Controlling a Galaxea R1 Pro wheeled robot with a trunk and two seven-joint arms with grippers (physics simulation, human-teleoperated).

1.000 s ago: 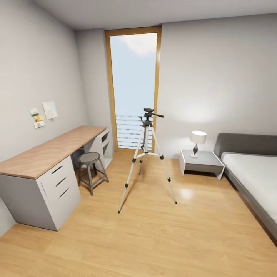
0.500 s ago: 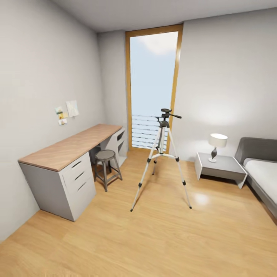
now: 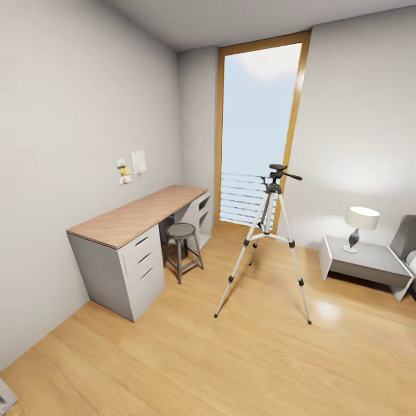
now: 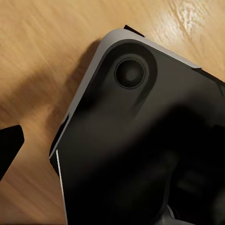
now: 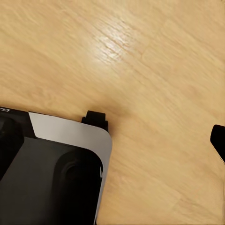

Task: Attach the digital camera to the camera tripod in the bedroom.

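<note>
The camera tripod (image 3: 271,188) stands on the light wood floor in front of the tall wood-framed window (image 3: 257,133). Its three silver legs are spread and its black head with the pan handle carries nothing. The digital camera is out of view. In the left wrist view one black fingertip (image 4: 8,147) sits at the picture's edge, beside my dark base (image 4: 140,150). In the right wrist view one fingertip (image 5: 218,140) sits at the opposite edge, over bare floor. Both grippers look spread wide, with nothing between the fingers.
A long wood-topped desk (image 3: 138,216) with grey drawers runs along the left wall, with a small round stool (image 3: 181,231) beside it. A grey nightstand (image 3: 370,260) with a lamp (image 3: 361,219) stands right of the tripod, by the bed's edge (image 3: 407,237). Open floor lies between me and the tripod.
The head view has swung left, so the tripod, desk and nightstand sit further right in the picture and most of the bed has slid out. Nothing in the room has moved.
</note>
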